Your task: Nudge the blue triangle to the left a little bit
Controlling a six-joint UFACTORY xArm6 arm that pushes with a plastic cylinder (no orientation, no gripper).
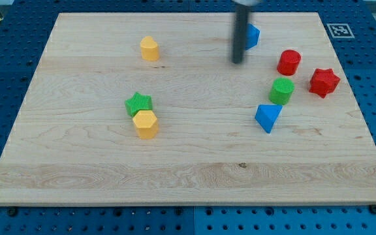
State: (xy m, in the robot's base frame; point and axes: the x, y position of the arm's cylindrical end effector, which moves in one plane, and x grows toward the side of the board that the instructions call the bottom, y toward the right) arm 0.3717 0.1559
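The blue triangle [267, 117] lies on the wooden board [188, 176] at the view's right of centre. My tip [238, 62] is the lower end of a dark rod coming down from the view's top. It stands well above and to the left of the blue triangle, apart from it. A second blue block [252, 35] sits just right of the rod near the top, partly hidden by it; its shape is unclear.
A green cylinder [281, 91] stands just above the blue triangle. A red cylinder [289, 62] and a red star [324, 82] lie further right. A yellow block [149, 48] is at top left. A green star [138, 104] touches a yellow hexagon [146, 123] left of centre.
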